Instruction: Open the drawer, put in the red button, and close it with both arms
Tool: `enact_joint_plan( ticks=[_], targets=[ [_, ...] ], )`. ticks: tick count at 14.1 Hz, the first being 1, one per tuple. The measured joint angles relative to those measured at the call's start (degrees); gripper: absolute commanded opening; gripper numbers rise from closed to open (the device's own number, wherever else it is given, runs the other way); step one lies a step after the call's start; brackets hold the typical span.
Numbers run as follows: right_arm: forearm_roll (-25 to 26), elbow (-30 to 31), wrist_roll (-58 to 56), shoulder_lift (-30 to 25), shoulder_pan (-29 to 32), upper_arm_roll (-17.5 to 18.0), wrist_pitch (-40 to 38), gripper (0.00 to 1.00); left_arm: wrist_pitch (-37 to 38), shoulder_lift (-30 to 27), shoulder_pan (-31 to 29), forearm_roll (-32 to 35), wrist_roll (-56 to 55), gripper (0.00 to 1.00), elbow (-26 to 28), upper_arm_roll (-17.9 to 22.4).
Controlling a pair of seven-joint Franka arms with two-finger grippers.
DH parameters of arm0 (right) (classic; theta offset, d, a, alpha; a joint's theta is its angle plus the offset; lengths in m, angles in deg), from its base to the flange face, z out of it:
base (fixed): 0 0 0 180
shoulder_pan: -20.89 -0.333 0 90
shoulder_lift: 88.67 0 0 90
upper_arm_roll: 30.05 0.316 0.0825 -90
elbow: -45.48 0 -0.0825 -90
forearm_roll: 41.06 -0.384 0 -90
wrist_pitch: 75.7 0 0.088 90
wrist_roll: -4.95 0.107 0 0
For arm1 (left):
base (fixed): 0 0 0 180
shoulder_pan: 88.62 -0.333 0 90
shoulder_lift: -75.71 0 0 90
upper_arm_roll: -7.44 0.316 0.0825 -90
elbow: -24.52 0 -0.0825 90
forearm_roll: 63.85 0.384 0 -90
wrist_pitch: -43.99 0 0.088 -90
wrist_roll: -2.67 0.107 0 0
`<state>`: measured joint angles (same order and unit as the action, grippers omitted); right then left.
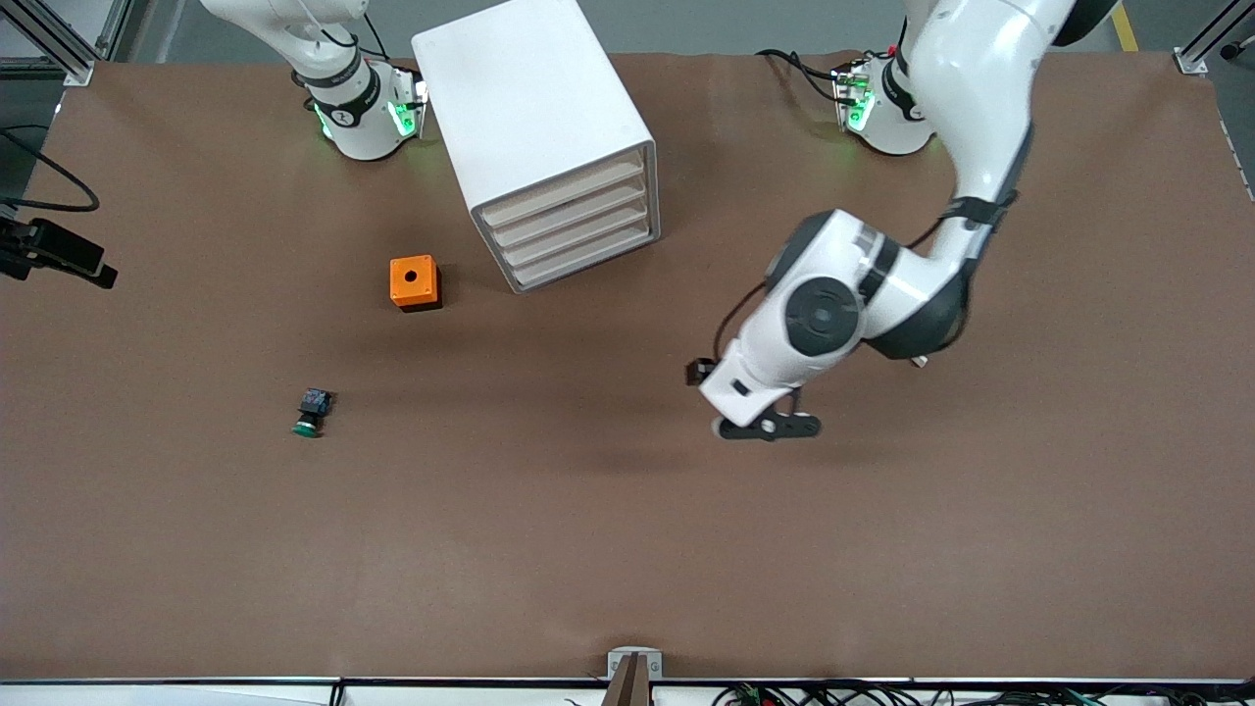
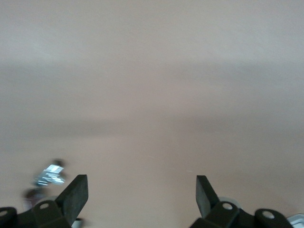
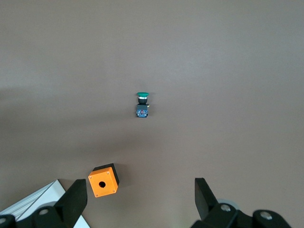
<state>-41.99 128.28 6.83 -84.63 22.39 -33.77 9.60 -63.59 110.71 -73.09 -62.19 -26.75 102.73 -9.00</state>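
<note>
The white cabinet [image 1: 534,108] stands between the arm bases. Its four beige drawer fronts [image 1: 569,224] are all shut. My left gripper [image 1: 770,428] hangs well above bare table toward the left arm's end, nearer the front camera than the cabinet. In the left wrist view it [image 2: 142,183] is open and empty. A small blurred thing [image 2: 47,176] with a pale bluish body and a dark reddish end lies beside one fingertip; it may be the red button. The front view shows no red button. My right gripper [image 3: 140,185] is open, empty and high above the orange box.
A small orange box [image 1: 414,282] with a hole sits beside the cabinet, toward the right arm's end, and shows in the right wrist view [image 3: 103,180]. A green-capped button [image 1: 312,412] [image 3: 142,104] lies nearer the front camera. The black device [image 1: 59,250] at the table's edge is my right gripper, high in the air.
</note>
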Motion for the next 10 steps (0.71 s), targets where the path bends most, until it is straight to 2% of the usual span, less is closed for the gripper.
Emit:
enact_joint_plan(
  ticks=[5, 10],
  targets=[
    [0.00, -0.01, -0.06, 0.00, 0.05, 0.03, 0.00, 1.00, 5.61, -5.05, -8.78, 0.45, 15.79, 1.00, -0.07, 0.68],
    [0.02, -0.04, -0.09, 0.00, 0.10, 0.03, 0.00, 1.00, 10.64, -11.06, -10.11, 0.56, 36.37, 1.00, -0.12, 12.48]
  ],
)
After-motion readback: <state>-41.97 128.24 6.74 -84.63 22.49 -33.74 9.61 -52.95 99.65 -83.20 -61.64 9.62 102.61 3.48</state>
